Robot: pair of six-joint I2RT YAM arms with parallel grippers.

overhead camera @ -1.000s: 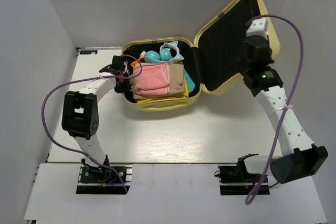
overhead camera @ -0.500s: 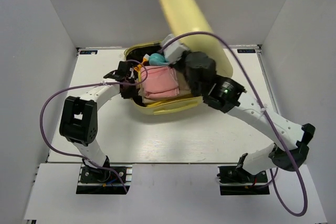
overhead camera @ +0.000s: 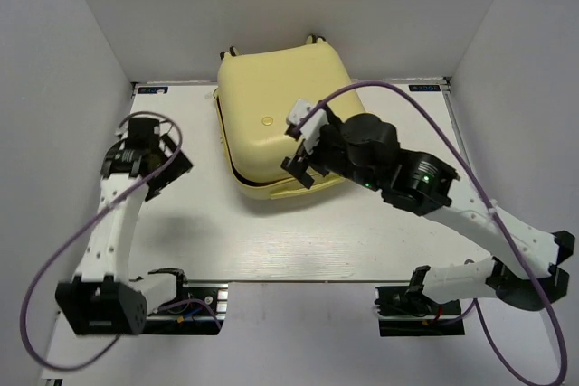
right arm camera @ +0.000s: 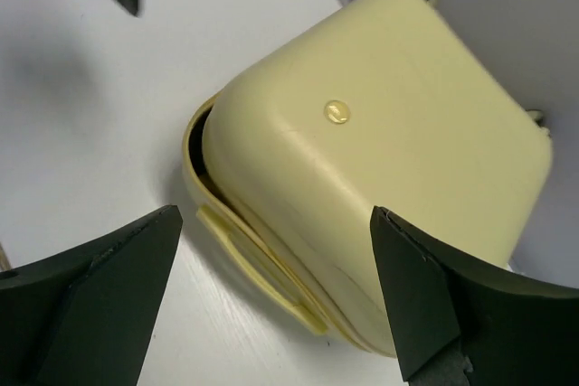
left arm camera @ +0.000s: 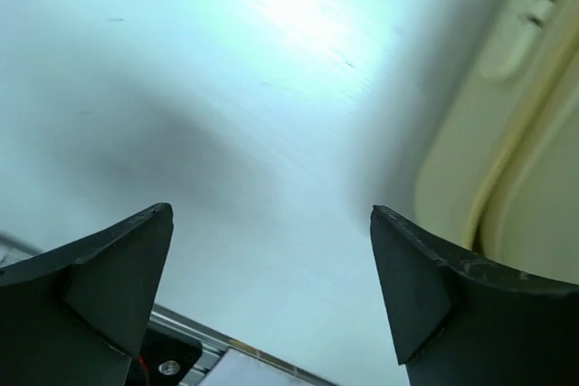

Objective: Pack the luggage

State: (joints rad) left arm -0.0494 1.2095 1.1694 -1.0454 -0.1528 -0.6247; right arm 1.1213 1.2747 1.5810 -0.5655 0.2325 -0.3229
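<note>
The luggage (overhead camera: 271,119) is a pale yellow hard-shell case at the back middle of the white table, lid down. A narrow dark gap shows along its front-left rim (right arm camera: 201,146), and its contents are hidden. My right gripper (overhead camera: 297,146) hovers over the lid's front middle, open and holding nothing. In the right wrist view the luggage (right arm camera: 380,133) fills the space beyond the spread right gripper (right arm camera: 276,212). My left gripper (overhead camera: 145,164) is off to the case's left above bare table, open and empty. In the left wrist view the left gripper (left arm camera: 271,212) has the luggage (left arm camera: 534,133) at the right edge.
White walls close in the table on the left, back and right. Purple cables (overhead camera: 425,106) loop from both arms. The arm bases (overhead camera: 176,300) sit at the near edge, and a metal rail (left arm camera: 181,350) shows below the left fingers. The case's handle (overhead camera: 280,189) faces the front.
The lid swung over from the right and now lies down on the case. My left gripper pulled out of the case to the left and opened. The right gripper let go and opened.
</note>
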